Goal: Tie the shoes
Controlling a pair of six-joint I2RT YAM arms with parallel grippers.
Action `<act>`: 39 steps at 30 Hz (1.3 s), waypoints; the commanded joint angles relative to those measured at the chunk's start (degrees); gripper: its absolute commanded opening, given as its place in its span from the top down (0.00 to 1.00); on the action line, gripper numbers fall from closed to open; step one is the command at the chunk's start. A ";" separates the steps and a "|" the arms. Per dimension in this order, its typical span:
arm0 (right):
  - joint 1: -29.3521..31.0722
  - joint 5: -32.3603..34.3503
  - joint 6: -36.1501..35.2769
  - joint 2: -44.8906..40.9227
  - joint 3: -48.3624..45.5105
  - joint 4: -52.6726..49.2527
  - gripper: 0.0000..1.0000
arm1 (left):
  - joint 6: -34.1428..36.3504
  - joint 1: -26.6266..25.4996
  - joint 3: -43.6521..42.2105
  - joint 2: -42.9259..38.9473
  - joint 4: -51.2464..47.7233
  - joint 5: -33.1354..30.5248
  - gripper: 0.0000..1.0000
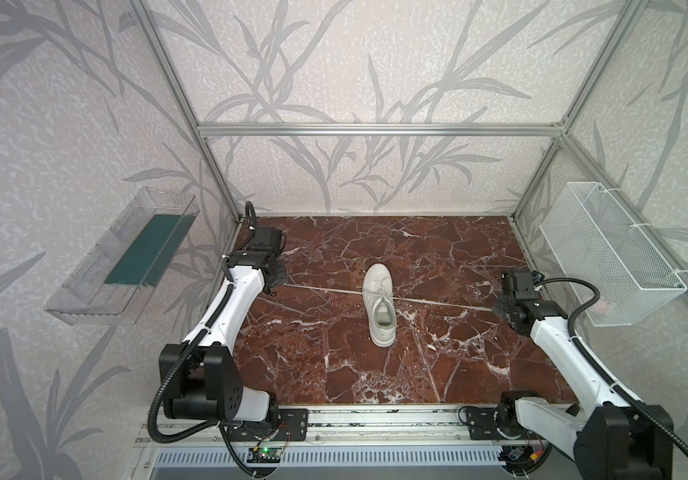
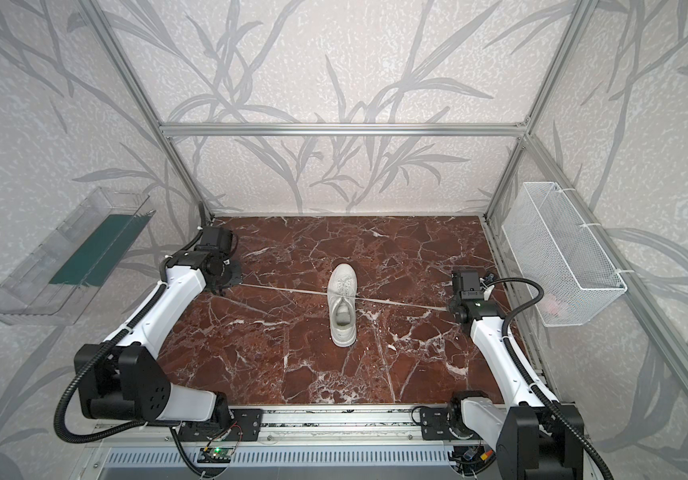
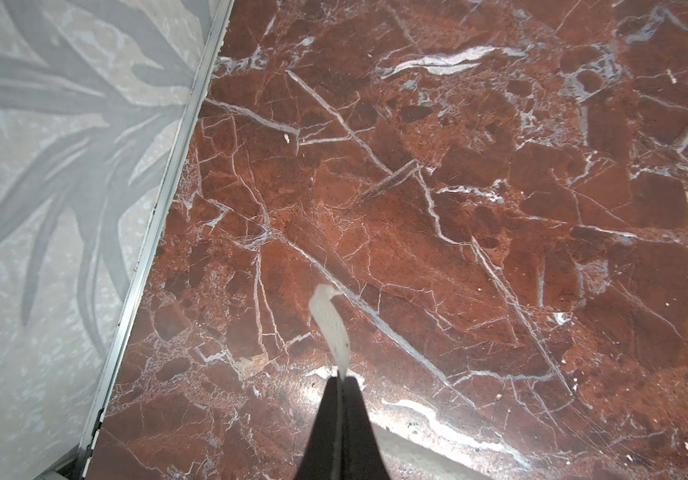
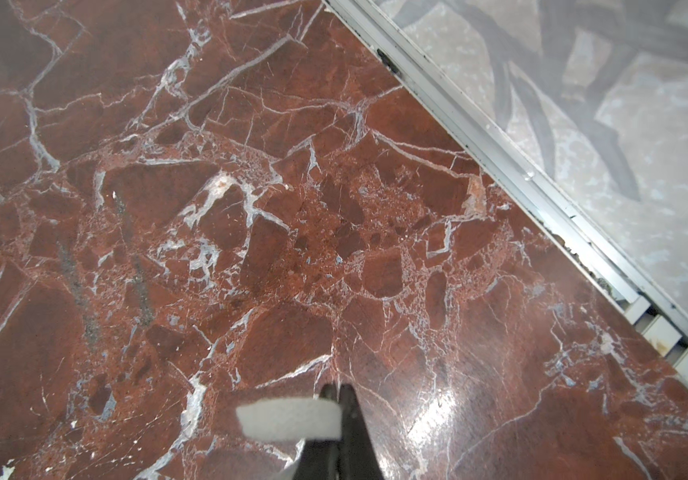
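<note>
White sneaker (image 1: 379, 309) (image 2: 343, 309) sole-down at the middle of the red marble tabletop (image 1: 334, 365), toe toward the far wall, heel toward the near edge. Laces meeting over the tongue and drawn out taut to both sides: left lace (image 1: 321, 289) straight across to the left jaws, right lace (image 1: 442, 302) straight across to the right jaws. Left jaws pinched tight on the left lace near its end, woven tip (image 3: 330, 324) poking out beyond them above the tabletop in the left wrist view. Right jaws likewise clamped on the right lace, flat white end (image 4: 288, 419) sticking out sideways. Arms spread wide, each near its own side edge of the tabletop, well apart from the sneaker. Clear bin (image 1: 122, 257) on the left wall, white wire basket (image 1: 612, 253) on the right wall.
</note>
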 commanded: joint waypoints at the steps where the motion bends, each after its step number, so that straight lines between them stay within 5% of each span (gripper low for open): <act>1: -3.41 -0.97 2.24 0.23 -1.47 -0.33 1.00 | -1.39 1.55 -2.48 1.09 1.28 -2.41 1.00; 12: -7.23 -5.86 1.64 1.89 -2.68 0.88 1.00 | -2.58 2.37 -4.76 5.63 1.42 -1.05 1.00; 18: -7.91 -8.51 1.59 2.85 -3.31 1.68 1.00 | -4.72 2.18 -6.23 5.48 3.17 4.74 1.00; 27: -7.90 -20.24 -3.04 4.38 -1.88 5.41 1.00 | -9.21 -0.46 -11.91 5.66 6.33 8.58 1.00; 34: -7.94 -25.26 -6.25 7.57 0.82 6.65 1.00 | -10.90 -0.65 -13.12 4.22 6.59 8.09 0.58; 39: -7.88 -25.57 -7.72 10.13 3.59 6.83 1.00 | -11.69 -0.46 -12.86 1.56 6.64 6.04 0.45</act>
